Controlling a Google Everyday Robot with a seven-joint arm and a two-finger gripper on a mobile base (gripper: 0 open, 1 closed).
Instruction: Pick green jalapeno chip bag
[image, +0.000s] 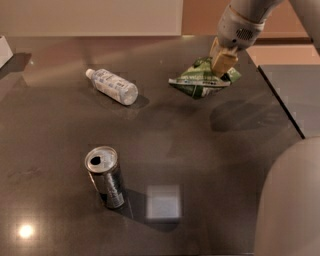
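Observation:
The green jalapeno chip bag (200, 81) is crumpled and hangs in the air at the upper right, above the dark table (60, 210). Its shadow lies on the table below and to the right of it. My gripper (223, 62) comes down from the top right and is shut on the bag's upper right part, its tan fingers (222, 61) pinching the bag. The arm's grey wrist rises out of the top of the view.
A clear plastic bottle (112, 86) lies on its side at the upper left. An open silver can (106, 176) stands upright at the lower left. The table's right edge runs down the right side. A grey part of the robot (290, 205) fills the lower right corner.

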